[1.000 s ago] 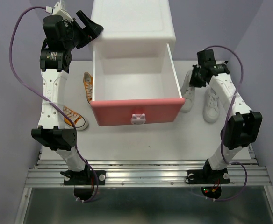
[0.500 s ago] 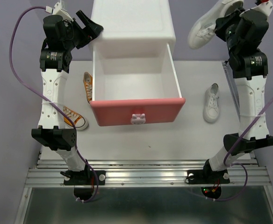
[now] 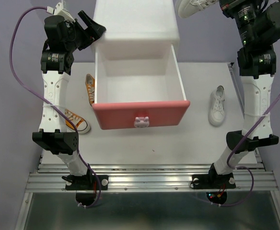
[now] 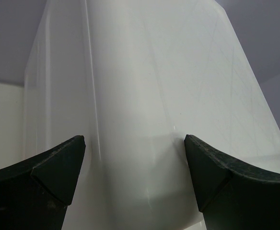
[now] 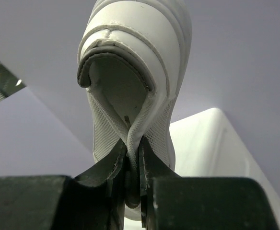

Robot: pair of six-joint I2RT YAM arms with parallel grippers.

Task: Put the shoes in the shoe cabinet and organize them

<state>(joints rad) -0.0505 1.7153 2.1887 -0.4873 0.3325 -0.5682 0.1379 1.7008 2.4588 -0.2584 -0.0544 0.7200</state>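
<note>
On the left, my left pincer (image 4: 135,158) stood spread wide astride the front left corner of the shoe cabinet (image 3: 136,21), grasping nothing. I judged it was there to steady the light plastic chest while my other arm worked, though I could not tell whether its fingers touched the walls. Nearer me, on the worktop (image 3: 178,143), the orange pair lay apart. The first orange sneaker (image 3: 90,87) was on its side just beside the left wall of the drawer (image 3: 140,86), and the second orange sneaker (image 3: 76,121) was closer to my base, its white sole showing. The drawer was pulled well out toward me, its white inside bare and its pink front carrying the bunny knob (image 3: 142,121), so shoes could go in from above. Further right, raised high by the cabinet's right rear corner, the lifted white sneaker (image 5: 133,62) hung from my right pincer (image 5: 133,163), which was clenched on a fold of the soft upper at the rim of the opening. A thin pinch there left the shoe dangling clear, ready, I judged, to be carried over the drawer. It looked all white, with a mesh lining and a smooth rubber rim. The other white sneaker (image 3: 217,106) sat sole-down on the worktop, right of the drawer and apart from it.
</note>
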